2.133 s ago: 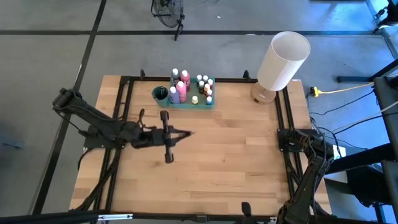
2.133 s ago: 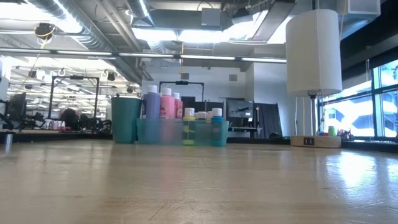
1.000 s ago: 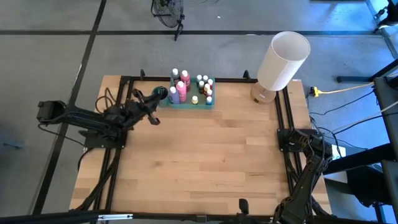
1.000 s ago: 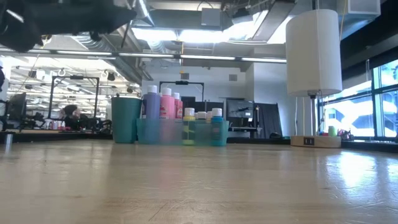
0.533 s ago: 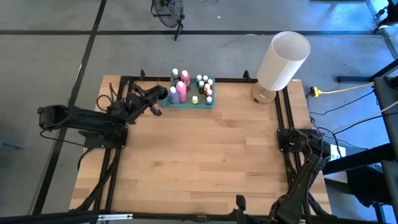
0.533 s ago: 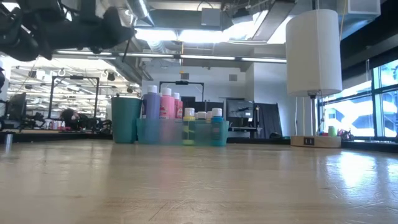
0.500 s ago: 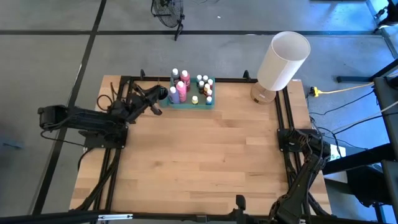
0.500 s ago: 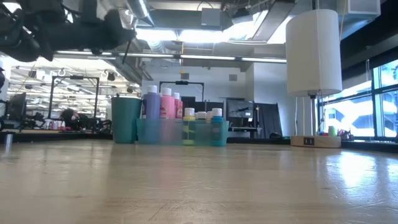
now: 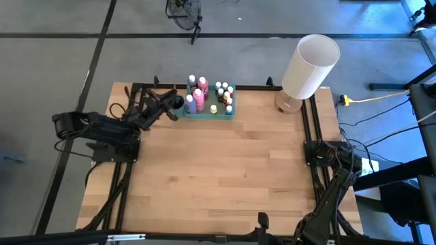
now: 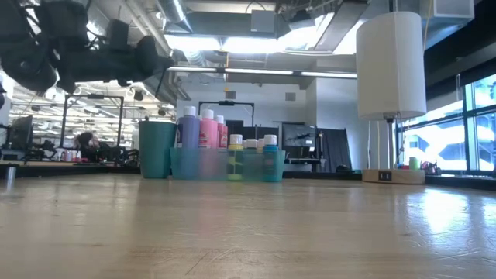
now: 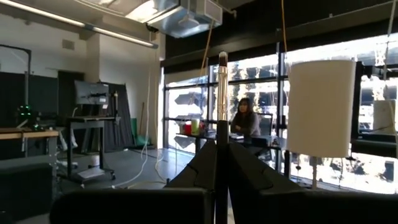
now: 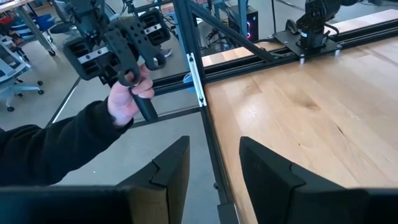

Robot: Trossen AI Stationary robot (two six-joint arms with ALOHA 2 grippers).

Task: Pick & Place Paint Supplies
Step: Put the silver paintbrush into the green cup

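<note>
**Ana:** Where is the left tool (image 9: 165, 103)?

**Ben:** It is up in the air at the back left part of the light wooden table (image 9: 225, 177), just beside the round dark green cup (image 9: 175, 102). Its fingers are pressed together on a thin dark paintbrush (image 11: 222, 106). The brush stands straight up between them, tip on top.

**Ana:** And the small paint bottles with white caps (image 9: 208, 96)?

**Ben:** They stand in the see-through green tray (image 10: 226, 164), right next to the cup. Pink and purple ones are tall; yellow and blue ones are short. The left tool is near them but not touching them.

**Ana:** What about the right tool (image 12: 211, 168)?

**Ben:** It waits over the middle of the front edge of the table, well apart from the bottles. Its fingers are spread, with nothing between them. A person's hand (image 12: 129, 99) grips a dark handle beyond it. The big white lamp (image 9: 310, 67) stands at the back right.
</note>
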